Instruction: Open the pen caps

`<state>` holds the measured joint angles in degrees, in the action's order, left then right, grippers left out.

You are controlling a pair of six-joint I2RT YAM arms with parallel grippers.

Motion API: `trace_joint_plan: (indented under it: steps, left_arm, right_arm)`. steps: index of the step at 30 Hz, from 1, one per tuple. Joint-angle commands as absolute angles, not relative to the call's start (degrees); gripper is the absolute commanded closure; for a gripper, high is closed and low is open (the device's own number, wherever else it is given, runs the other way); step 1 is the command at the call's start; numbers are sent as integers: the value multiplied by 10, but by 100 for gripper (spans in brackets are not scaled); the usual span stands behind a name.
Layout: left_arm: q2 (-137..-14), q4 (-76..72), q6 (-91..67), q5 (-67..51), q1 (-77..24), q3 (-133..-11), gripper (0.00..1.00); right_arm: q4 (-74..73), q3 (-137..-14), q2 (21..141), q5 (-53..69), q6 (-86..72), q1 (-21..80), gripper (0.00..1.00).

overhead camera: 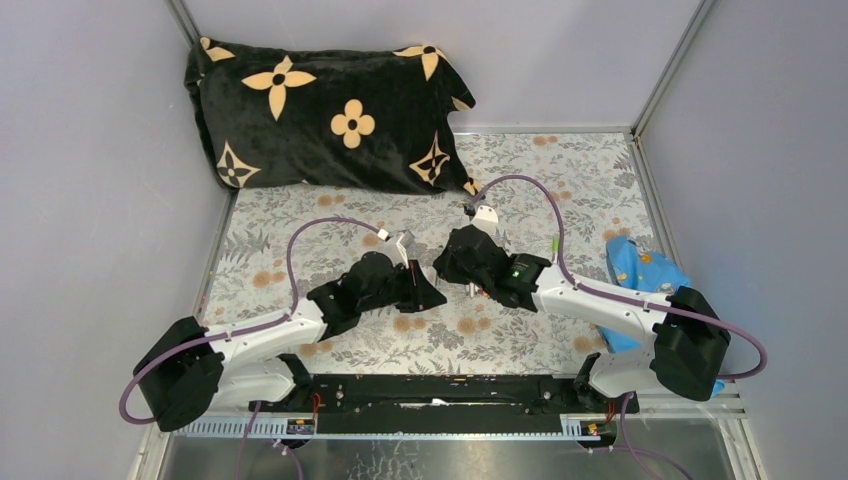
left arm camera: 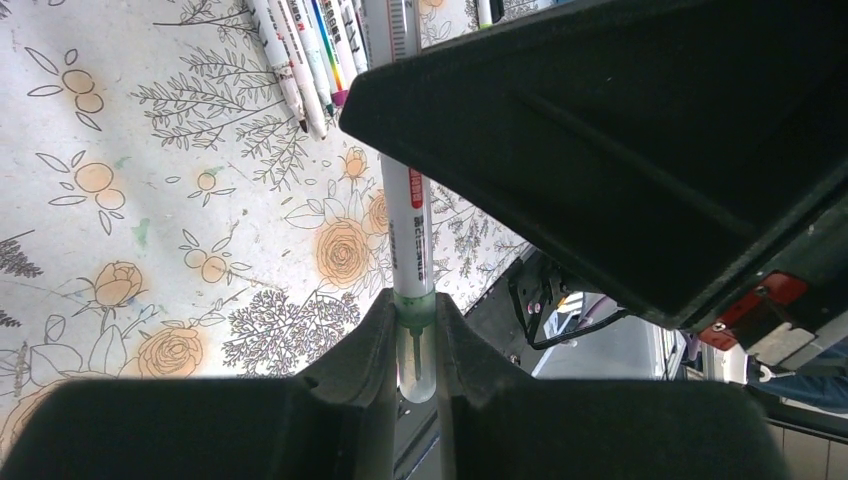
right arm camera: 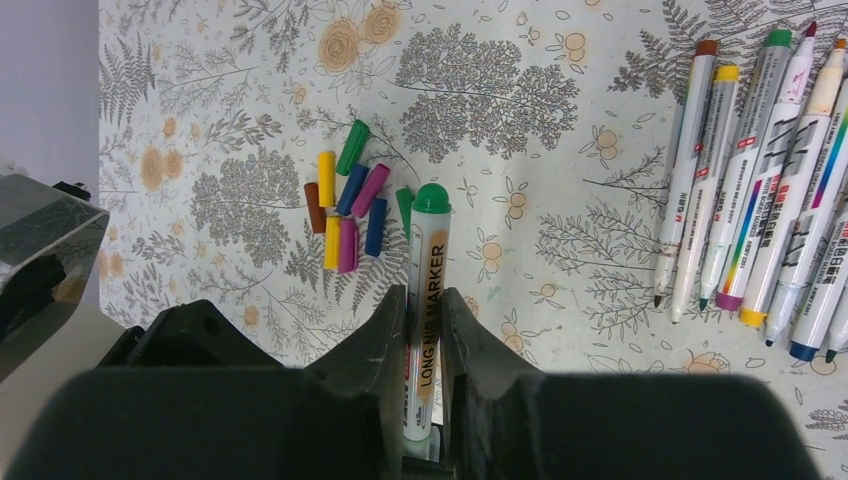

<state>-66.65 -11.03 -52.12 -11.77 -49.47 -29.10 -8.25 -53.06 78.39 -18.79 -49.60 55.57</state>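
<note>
**Top view, left to right.** Showed at eleven o'clock on the floral tablecloth (overhead camera: 560, 170) a plush black pillow (overhead camera: 320, 100) with tan flower motifs. Showed at centre the left gripper (overhead camera: 403, 241) and right gripper (overhead camera: 484, 214), set almost tip to tip, both trailing a looped purple cable (overhead camera: 300, 240). Showed at three o'clock a crumpled blue cloth (overhead camera: 640, 268). Could not make out from this height the grip or load of either tool.

**Left wrist view only.** Showed fingers (left arm camera: 370, 340) closed to a narrow gap on the translucent, green-ringed end of a round white-grey pen (left arm camera: 410, 230). Printed in red and black, and running toward twelve o'clock beneath a matte, angular black housing (left arm camera: 600, 150). Caught also, at eleven o'clock, the tips of several loose pens (left arm camera: 305, 70) flat on the cloth.

**Right wrist view only.** Showed jaws pinched against both sides of a marker (right arm camera: 428, 260) lettered LONG NIP MARKER, with a domed green tail plug in place at the twelve o'clock end. Possibly the same pen as in the left tool; could not tell. Showed just beside that plug, at ten o'clock, a heap of pen caps (right arm camera: 348, 205). Short, glossy plastic cylinders in yellow, green, blue, magenta and brown. Showed well apart, at two o'clock, the loose pens in a row, slim and whitish, with coloured ends and several bare nibs toward six o'clock.
</note>
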Motion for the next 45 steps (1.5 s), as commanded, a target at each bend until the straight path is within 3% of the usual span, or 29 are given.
trace_joint_plan:
  steps: [1,18,45]
  left_arm:
    - [-629,-147,-506,-83,-497,-286,100]
    - [-592,-88,-562,28,-548,-209,100]
    - [-693,-99,-622,124,-651,-170,100]
  right_arm:
    - [-96,-513,784,-200,-490,564,100]
    - [9,-533,744,-346,-407,554,100]
    - [42,-590,732,-265,-353,426,100]
